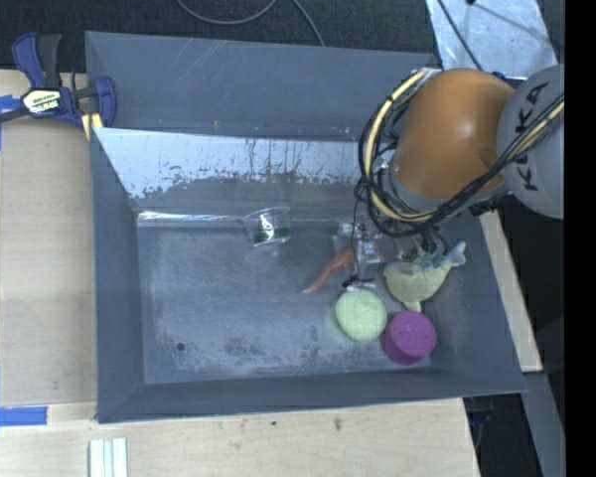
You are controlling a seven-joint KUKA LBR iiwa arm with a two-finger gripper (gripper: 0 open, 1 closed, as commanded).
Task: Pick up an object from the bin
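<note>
My gripper [366, 250] hangs low at the bin's right side, under the arm's orange cover. A thin orange strip [328, 271] sticks out to its lower left, touching or very close to it; I cannot tell whether it is held. Just below the gripper lies a pale green ball [361, 316]. To its right rests a pale yellow pear-shaped thing [414, 282] with a light-coloured tip. A magenta round thing [409, 335] sits beside the green ball near the bin's front right corner.
A small clear, glassy thing [266, 228] lies near the back wall, left of the gripper. The arm and its cables hang over the bin's right wall.
</note>
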